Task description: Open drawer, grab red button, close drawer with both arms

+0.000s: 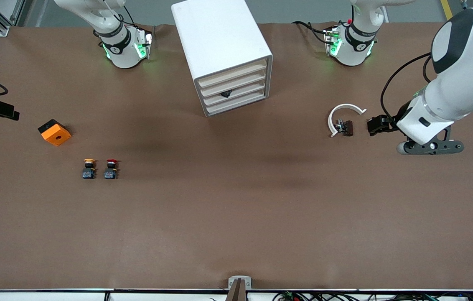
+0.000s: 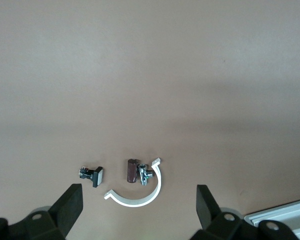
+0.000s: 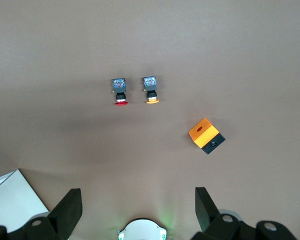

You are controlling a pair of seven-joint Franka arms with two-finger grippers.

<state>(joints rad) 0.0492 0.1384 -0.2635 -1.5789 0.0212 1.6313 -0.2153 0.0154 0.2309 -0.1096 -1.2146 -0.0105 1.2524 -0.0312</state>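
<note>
**Now: the drawer shut, red button on the tabletop**

Currently the white cabinet (image 1: 222,52) is seen at the tabletop's edge by the robots' bases, its drawer (image 1: 236,93) closed. The red-capped button (image 1: 111,169) is stood beside the yellow-capped button (image 1: 89,169), toward the right arm's end, with the orange box (image 1: 54,132) near them. The right gripper (image 3: 135,212) is held apart above this group. The left gripper (image 2: 137,207) is likewise spread wide, over a white curved clip (image 1: 343,117).
</note>
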